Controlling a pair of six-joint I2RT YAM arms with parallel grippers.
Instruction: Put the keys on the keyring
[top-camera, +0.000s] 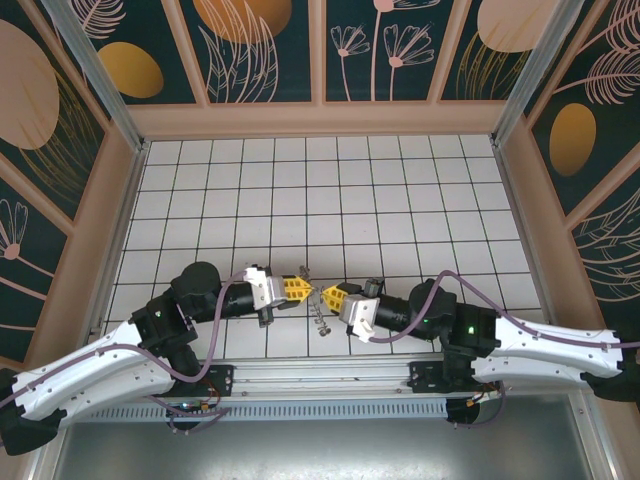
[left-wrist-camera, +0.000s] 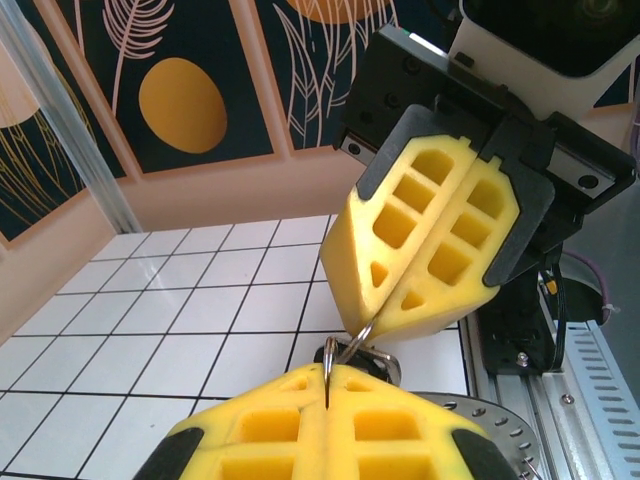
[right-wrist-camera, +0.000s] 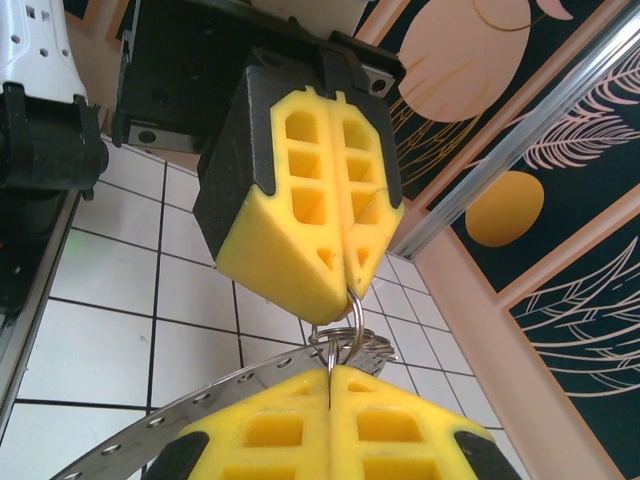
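My left gripper (top-camera: 302, 291) and right gripper (top-camera: 328, 296) meet tip to tip high above the table. Both are shut. The keyring (top-camera: 321, 318) hangs between and below them as a small grey metal cluster. In the left wrist view my left gripper (left-wrist-camera: 327, 385) pinches a thin wire loop of the keyring (left-wrist-camera: 347, 350), and the right gripper (left-wrist-camera: 375, 318) pinches a linked loop. From the right wrist, the right gripper (right-wrist-camera: 330, 375) nips a loop under the left gripper (right-wrist-camera: 350, 285), with the keyring's coils (right-wrist-camera: 372, 345) behind. A dark piece (left-wrist-camera: 380, 362) behind the loops may be the keys.
A perforated grey metal band (right-wrist-camera: 200, 405) curves below the fingers, seen also as a band (left-wrist-camera: 490, 425) on the left wrist camera. The white tiled floor (top-camera: 320, 190) stretches behind, boxed by patterned walls (top-camera: 265, 50). The aluminium base rail (top-camera: 320, 375) runs along the table's near edge.
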